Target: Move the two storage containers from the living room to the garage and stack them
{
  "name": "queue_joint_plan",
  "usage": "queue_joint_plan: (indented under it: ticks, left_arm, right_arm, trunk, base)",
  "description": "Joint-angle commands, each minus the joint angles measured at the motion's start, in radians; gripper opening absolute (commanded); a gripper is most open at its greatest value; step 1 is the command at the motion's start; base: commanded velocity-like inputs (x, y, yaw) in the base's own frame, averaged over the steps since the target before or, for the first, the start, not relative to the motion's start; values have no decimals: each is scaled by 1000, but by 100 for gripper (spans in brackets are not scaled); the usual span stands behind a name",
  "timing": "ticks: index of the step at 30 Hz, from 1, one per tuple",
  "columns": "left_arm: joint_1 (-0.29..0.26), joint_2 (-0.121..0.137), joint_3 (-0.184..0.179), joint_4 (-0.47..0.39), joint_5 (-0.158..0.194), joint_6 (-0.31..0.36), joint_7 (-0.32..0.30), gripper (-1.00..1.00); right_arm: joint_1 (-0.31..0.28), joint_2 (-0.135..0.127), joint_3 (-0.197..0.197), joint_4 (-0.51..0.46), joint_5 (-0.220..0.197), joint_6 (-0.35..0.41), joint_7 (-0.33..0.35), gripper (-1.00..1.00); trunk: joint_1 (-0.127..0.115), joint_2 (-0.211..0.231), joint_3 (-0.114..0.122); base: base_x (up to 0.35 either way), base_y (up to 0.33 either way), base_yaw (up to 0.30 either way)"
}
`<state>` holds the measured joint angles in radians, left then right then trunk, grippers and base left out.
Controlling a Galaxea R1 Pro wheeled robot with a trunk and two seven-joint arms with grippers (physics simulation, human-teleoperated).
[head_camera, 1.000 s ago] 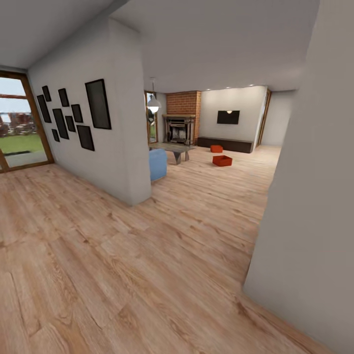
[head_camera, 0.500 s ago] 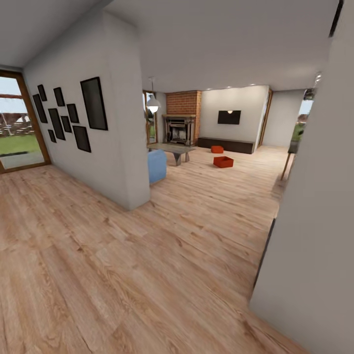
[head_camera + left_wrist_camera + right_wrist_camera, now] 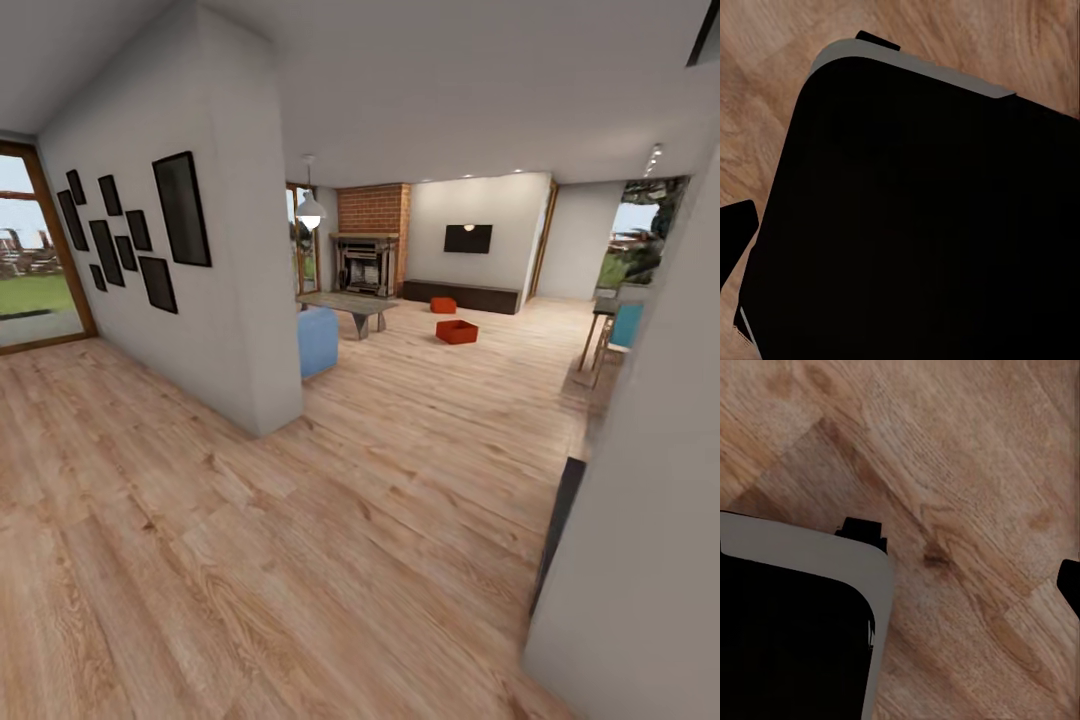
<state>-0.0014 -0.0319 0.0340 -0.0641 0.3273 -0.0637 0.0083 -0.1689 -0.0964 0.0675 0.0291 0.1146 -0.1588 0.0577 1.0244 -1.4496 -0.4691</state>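
Two orange-red storage containers (image 3: 456, 331) (image 3: 443, 305) sit apart on the living room's wood floor (image 3: 380, 480), near the dark low cabinet (image 3: 462, 295). Since a moment ago the camera has advanced, revealing a blue chair (image 3: 627, 325) at right. Neither hand's state can be told.

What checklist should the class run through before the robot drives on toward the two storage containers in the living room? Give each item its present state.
1. Both targets in sight: ok. The nearer storage container and the farther storage container sit apart on the wood plank floor.
2. Straight path across the planks to them: ok, no obstacle shows in between.
3. Clearance on the robot's right: not ok, the white wall corner stands very near.
4. Clearance on the left: ok, the partition wall and blue seat lie off the line.
5. Gripper states: cannot tell, the wrist views show dark robot body over planks.
6. Containers empty: cannot tell, too far.
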Motion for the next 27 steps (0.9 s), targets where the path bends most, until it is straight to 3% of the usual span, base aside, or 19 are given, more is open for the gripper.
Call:
queue_joint_plan:
  ticks: [1,9,27]
  left_arm:
    - [0,0,3,0,2,-2,1,100]
    - [0,0,3,0,2,-1,0,100]
    - [0,0,4,0,4,1,0,100]
  right_arm:
    - [-1,0,6,3,4,-6,1,100]
    - [-1,0,7,3,7,-4,0,100]
    - [-1,0,6,3,8,-1,1,100]
  trunk:
    - [1,0,-1]
    - [1,0,-1]
    - [1,0,-1]
  base:
    - [322,0,0]
    - [322,67,-50]
    - [322,135,-244]
